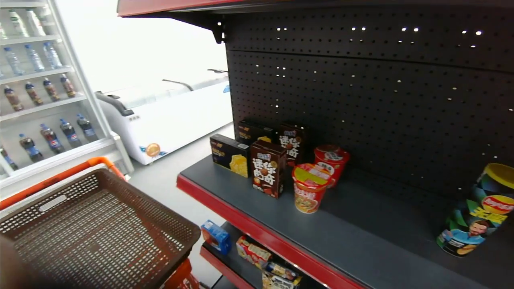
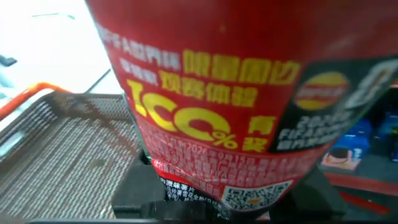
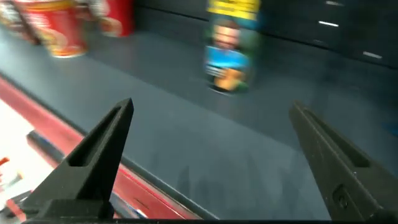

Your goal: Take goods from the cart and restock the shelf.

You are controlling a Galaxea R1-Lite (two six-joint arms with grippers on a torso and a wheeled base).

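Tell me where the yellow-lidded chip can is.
The yellow-lidded chip can stands on the shelf at the head view's right, near the pegboard, apart from the cup noodles.

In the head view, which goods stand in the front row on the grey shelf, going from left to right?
Black box with yellow print → brown box → noodle cup with yellow lid → tall chips can, which stands apart at the far right.

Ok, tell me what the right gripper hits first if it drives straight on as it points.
Probably the dark chip can on the shelf board, nearly in line ahead of the open right gripper. Depth is unclear; it might touch the board first.
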